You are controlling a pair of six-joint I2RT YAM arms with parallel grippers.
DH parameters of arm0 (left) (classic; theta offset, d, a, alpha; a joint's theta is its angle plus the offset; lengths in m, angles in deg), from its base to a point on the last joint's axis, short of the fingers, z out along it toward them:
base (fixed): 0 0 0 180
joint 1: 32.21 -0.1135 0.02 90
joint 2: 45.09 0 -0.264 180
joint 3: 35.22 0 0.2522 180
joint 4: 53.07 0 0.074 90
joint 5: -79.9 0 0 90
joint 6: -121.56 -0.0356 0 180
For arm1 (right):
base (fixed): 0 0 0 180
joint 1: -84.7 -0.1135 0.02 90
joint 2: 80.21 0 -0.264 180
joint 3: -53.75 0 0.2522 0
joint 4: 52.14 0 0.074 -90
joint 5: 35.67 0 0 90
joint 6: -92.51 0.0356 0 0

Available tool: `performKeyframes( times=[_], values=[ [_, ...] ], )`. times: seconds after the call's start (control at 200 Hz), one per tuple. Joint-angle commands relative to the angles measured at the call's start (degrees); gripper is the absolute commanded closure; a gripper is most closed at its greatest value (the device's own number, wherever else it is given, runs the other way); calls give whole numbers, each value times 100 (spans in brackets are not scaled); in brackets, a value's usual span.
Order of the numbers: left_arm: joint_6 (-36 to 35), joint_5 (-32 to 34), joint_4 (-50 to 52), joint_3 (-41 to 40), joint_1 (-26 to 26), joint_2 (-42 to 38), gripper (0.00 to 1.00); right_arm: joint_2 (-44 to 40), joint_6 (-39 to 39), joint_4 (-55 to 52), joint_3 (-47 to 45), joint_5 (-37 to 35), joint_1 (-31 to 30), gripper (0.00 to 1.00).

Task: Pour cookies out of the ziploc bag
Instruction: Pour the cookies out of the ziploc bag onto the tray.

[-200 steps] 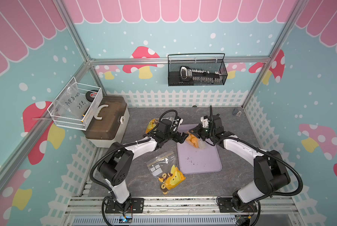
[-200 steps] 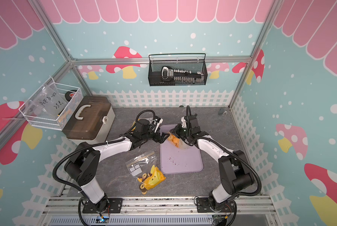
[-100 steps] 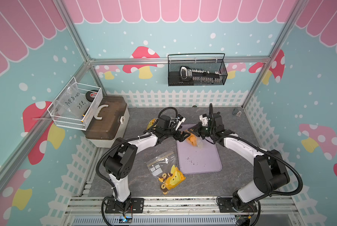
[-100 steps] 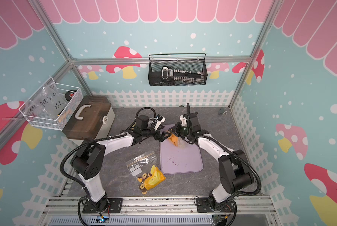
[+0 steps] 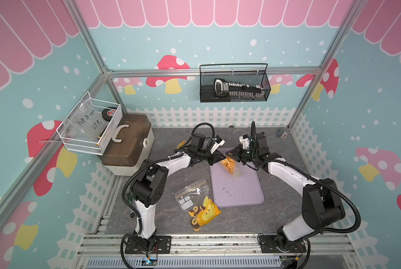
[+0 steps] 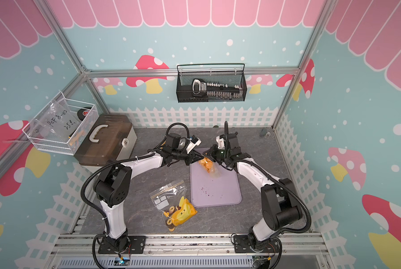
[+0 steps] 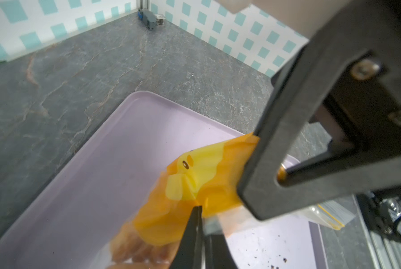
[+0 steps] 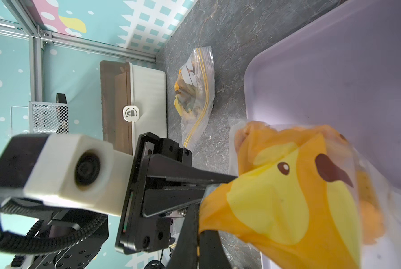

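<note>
left gripper [image 5: 215,160]: clamped on ziploc bag [image 5: 232,168] | right gripper [image 5: 235,156]: clamped on its opposite corner | bag hangs between them over tray [image 5: 239,193], cookies [image 5: 227,164] sagging low (mouth unclear)

Both top views look steeply down from the front. Close wrist cameras face each other across the orange-yellow plastic bag [image 7: 204,167].

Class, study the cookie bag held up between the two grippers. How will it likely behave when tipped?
Probably floppy: the bag sags and creases between the left gripper and right gripper. Its cookies likely slide and bunch at the low end over the tray. The glossy film may slip from the fingers.
</note>
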Motion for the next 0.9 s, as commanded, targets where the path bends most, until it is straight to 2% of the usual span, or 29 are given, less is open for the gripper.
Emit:
performKeyframes(
  times=[0.0, 0.27, 0.525, 0.57, 0.655, 0.736, 0.811, 0.896],
  values=[
    [-174, -16, 344, 200, -72, 145, 100, -84, -58, 231, 148, 217, 52, 100],
    [63, 766, 324, 488, -70, -152, 100, -149, -317, 54, 125, 165, 219, 100],
    [-230, 1295, 1247, 1301, 23, -155, 100, -300, -530, 34, -276, 178, 427, 100],
    [-225, 1386, 1373, 1429, 25, -132, 100, -336, -578, 27, -319, 201, 443, 90],
    [-226, 1511, 1511, 1543, 41, -94, 100, -522, -664, -31, -438, 139, 471, 52],
    [-225, 1572, 1574, 1560, 68, -84, 100, -800, -1001, -448, -441, -41, 504, 29],
    [-210, 1612, 1580, 1559, 77, -97, 100, -1110, -1471, -1039, -426, -347, 528, 17],
    [-244, 1616, 1578, 1546, 91, -123, 100, -1366, -1990, -1588, -478, -711, 555, 12]
  ],
)
